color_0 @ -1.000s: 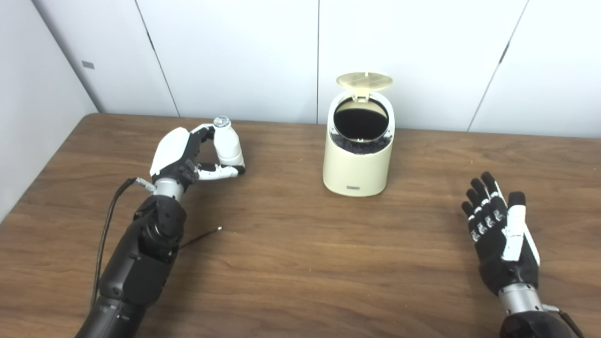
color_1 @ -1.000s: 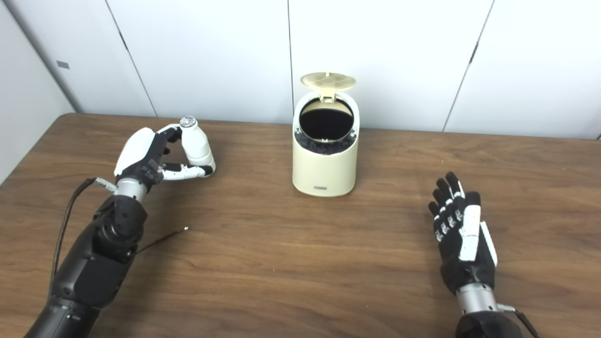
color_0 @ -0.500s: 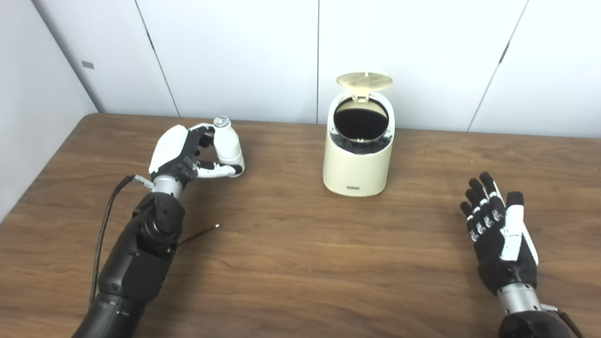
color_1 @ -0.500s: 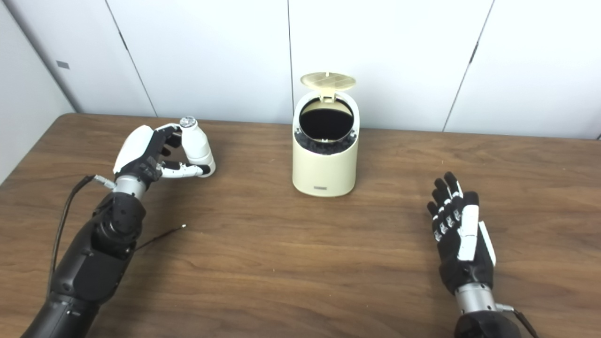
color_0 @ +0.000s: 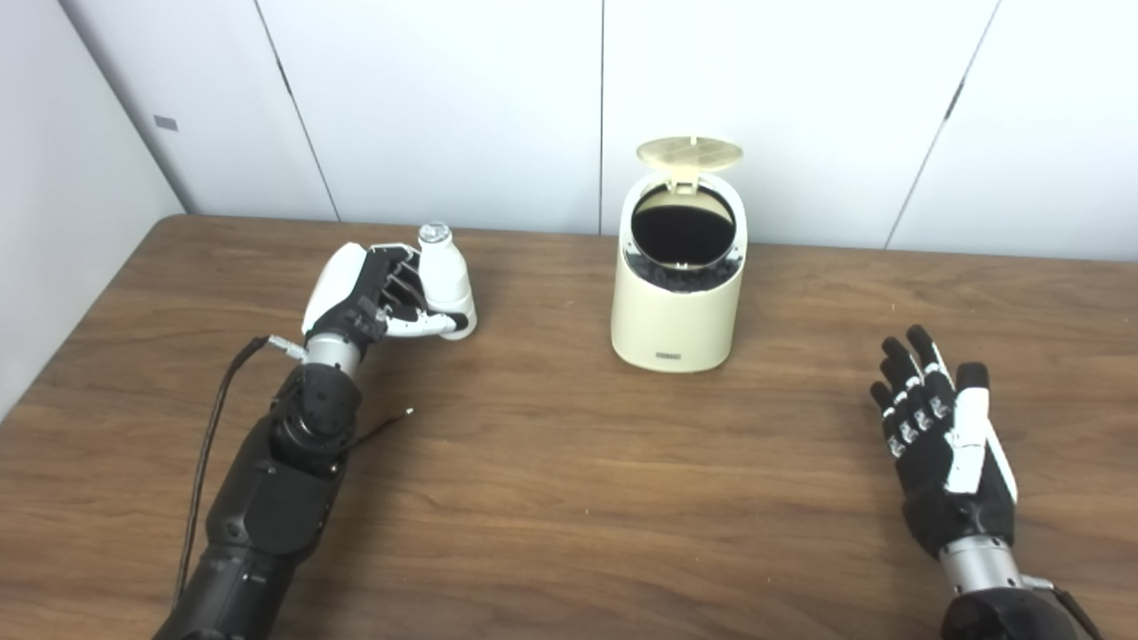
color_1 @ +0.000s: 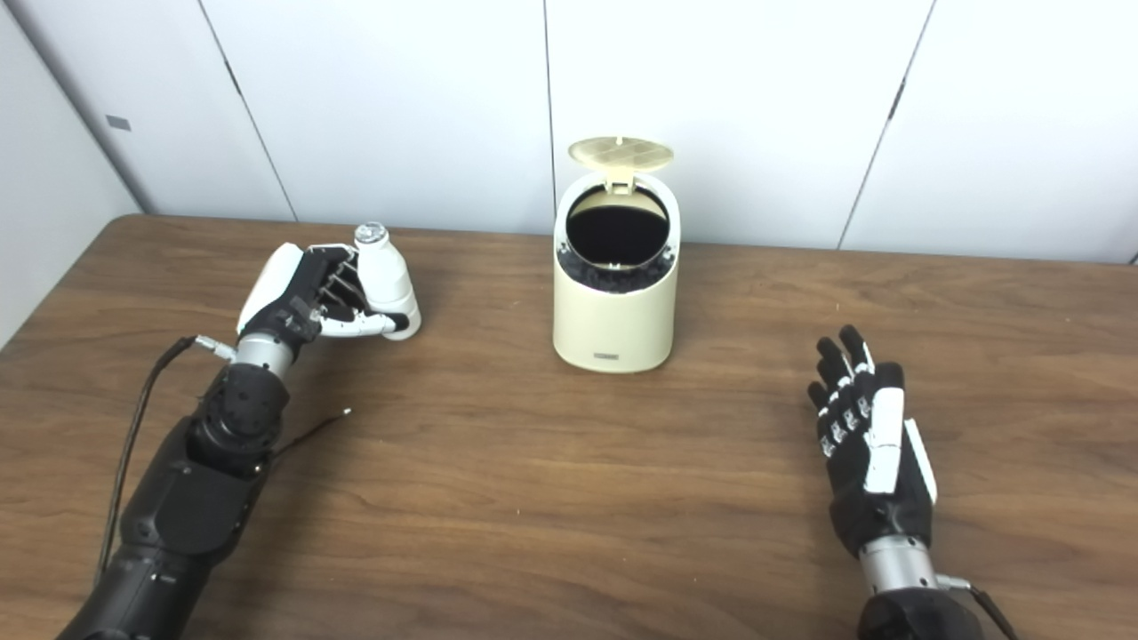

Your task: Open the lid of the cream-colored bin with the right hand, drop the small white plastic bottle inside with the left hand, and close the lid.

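The cream-colored bin (color_0: 677, 298) stands upright at the back middle of the table, its round lid (color_0: 691, 153) flipped up and the dark inside showing. A small white plastic bottle (color_0: 444, 277) with a silver cap stands left of the bin. My left hand (color_0: 369, 298) is shut on the bottle, fingers wrapped around its left side and thumb across the front of its lower part. My right hand (color_0: 941, 444) rests open over the table at the front right, palm turned up and inward, fingers spread, well apart from the bin.
The brown wooden table (color_0: 569, 498) runs to white wall panels right behind the bin. A thin black cable (color_0: 378, 425) lies on the table beside my left forearm, and another cable loops along that arm's left side.
My left hand has closed its fingers around the bottle and shifted a little right, toward the bin, taking the bottle with it. The right hand and the bin stay put.
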